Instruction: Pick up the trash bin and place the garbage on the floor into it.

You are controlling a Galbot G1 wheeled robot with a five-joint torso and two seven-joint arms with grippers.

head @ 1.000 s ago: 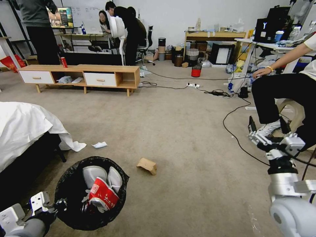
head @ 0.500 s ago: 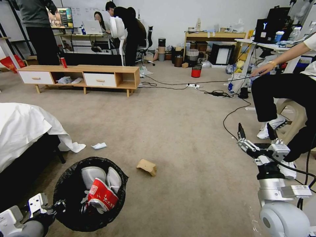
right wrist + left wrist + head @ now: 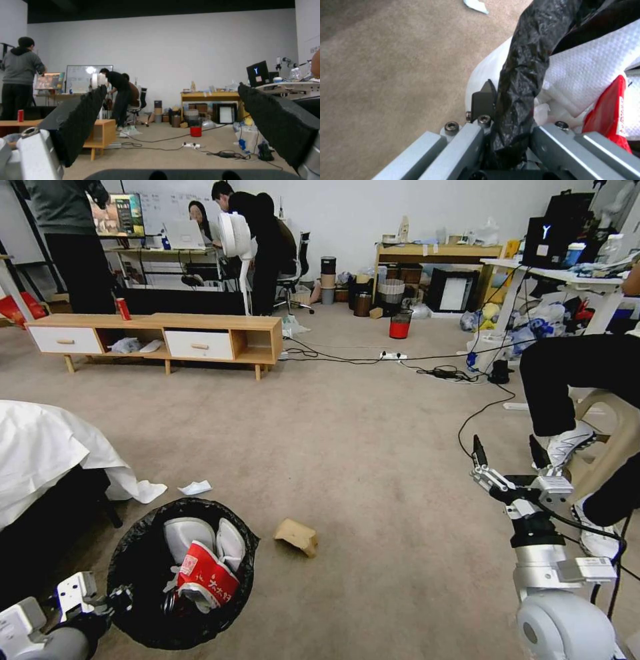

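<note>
Black-lined trash bin (image 3: 133, 553) holds tissues and red wrapper; tan cardboard (image 3: 297, 534) and paper scrap (image 3: 195, 487) lie on carpet (image 3: 347, 447).

Left claw (image 3: 117, 601): clamped on the near-left rim of the bin (image 3: 137, 540), one finger (image 3: 483, 100) outside the bag, the other inside.
Bin contents: tissues (image 3: 190, 533) and snack bag (image 3: 207, 580), just right of the left claw.
Cardboard piece (image 3: 297, 535): on the carpet (image 3: 373, 447), right of the bin, left of the right claw (image 3: 508, 463).
Paper scrap (image 3: 195, 487): beyond the bin, ahead of the left claw.
Right claw: raised, fingers apart, well right of the bin.
</note>
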